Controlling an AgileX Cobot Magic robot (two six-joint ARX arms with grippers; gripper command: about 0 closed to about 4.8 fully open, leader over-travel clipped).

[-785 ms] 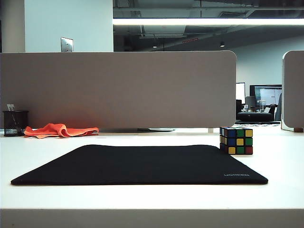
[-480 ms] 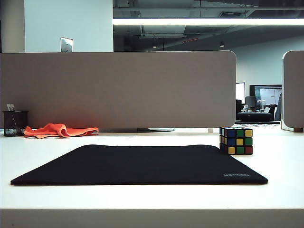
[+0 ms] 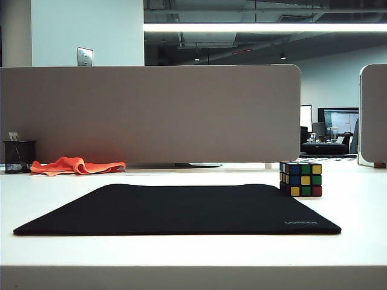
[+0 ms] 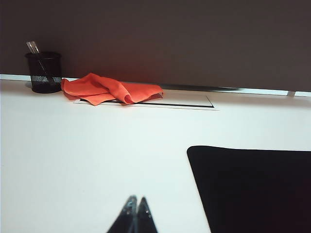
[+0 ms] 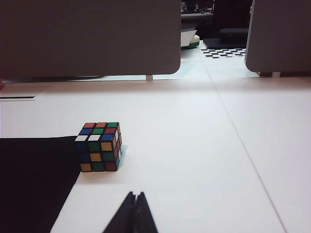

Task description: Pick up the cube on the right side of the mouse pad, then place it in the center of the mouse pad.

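I see the mouse pad (image 3: pixel 181 208) as matt black cloth-like mat, cube (image 3: pixel 300 179) just beside its right edge with glossy plastic stickers, table (image 3: pixel 357 205) smooth white satin, beyond the pad crumpled orange cloth (image 3: pixel 75 165), black wire-mesh pen cup (image 3: pixel 19 156), matt grey partition (image 3: pixel 151 112)

grey desk partition (image 3: pixel 151 113) behind white table (image 3: pixel 193 254), ceiling light strip (image 3: pixel 265 28) overhead.

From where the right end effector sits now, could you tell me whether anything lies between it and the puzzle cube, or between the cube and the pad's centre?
Nothing visible does. Bare white table separates the shut right end effector from the multicoloured puzzle cube, and the flat black mouse pad is bare.
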